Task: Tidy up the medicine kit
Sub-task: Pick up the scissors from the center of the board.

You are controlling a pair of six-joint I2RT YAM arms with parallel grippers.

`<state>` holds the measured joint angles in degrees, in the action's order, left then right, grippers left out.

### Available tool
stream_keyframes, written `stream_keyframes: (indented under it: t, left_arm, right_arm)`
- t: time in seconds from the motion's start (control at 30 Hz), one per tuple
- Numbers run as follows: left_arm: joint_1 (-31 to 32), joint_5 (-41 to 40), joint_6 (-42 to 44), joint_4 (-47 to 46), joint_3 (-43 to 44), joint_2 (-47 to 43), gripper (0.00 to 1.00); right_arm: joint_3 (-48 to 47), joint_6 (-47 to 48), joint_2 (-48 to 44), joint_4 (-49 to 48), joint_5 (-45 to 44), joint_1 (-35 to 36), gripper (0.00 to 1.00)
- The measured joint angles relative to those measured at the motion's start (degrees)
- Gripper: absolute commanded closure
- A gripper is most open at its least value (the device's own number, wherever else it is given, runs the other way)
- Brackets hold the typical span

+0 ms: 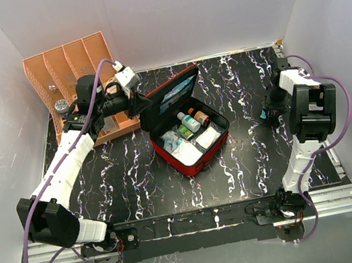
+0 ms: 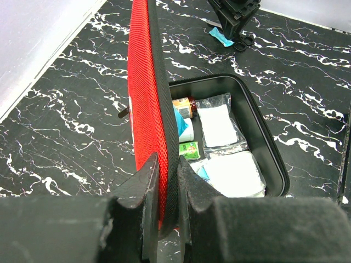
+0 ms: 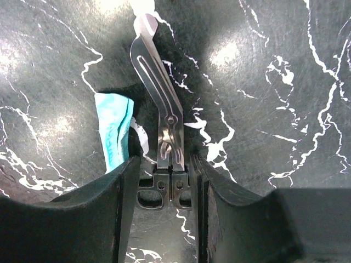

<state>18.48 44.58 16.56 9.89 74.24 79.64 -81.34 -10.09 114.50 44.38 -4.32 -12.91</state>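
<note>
— Logging item one: where is the medicine kit (image 1: 190,168) sitting?

— It is lying open near the middle of the surface (image 1: 257,165), with its lid (image 1: 171,93) standing upright. The left claw (image 2: 167,164) is clenching the lid's rim, one finger on the red outside and one on the black inside.

— Contents being carried?

— Two small bottles (image 1: 190,123) are lying against the far wall. White gauze packets (image 1: 185,151) are filling the near half, and a small green box (image 2: 189,148) is sitting between them.

— Items lying outside?

— Scissors (image 3: 159,93) and a teal packet (image 3: 115,131) are lying near the right edge, just beside each other. The right claw (image 3: 163,164) is straddling the scissors' handles, fingers close on each side. Whether it is pressing them or letting them loose, I cannot tell.

— And the orange rack (image 1: 75,61)?

— It is standing at the far-left corner, with a round grey item (image 1: 60,105) sitting in one slot, too small to name.

— Progress reading?

— The packing is looking largely done, since most stock is sitting inside. The scissors and packet are probably waiting to go in, and the lid is waiting to be closed and zipped.
</note>
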Motion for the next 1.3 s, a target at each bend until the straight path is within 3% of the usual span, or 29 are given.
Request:
stream_keyframes:
  t: [0.47,1.3]
  left_arm:
    - [0.0,0.1,0.0,0.0,0.0,0.0,1.0]
    - [0.0,0.3,0.2,0.0,0.0,0.0,1.0]
  right_arm:
    - [5.3,0.2,-3.4,-2.9,1.5,0.0,0.62]
    - [5.4,1.2,-3.5,-0.7,1.7,0.0,0.67]
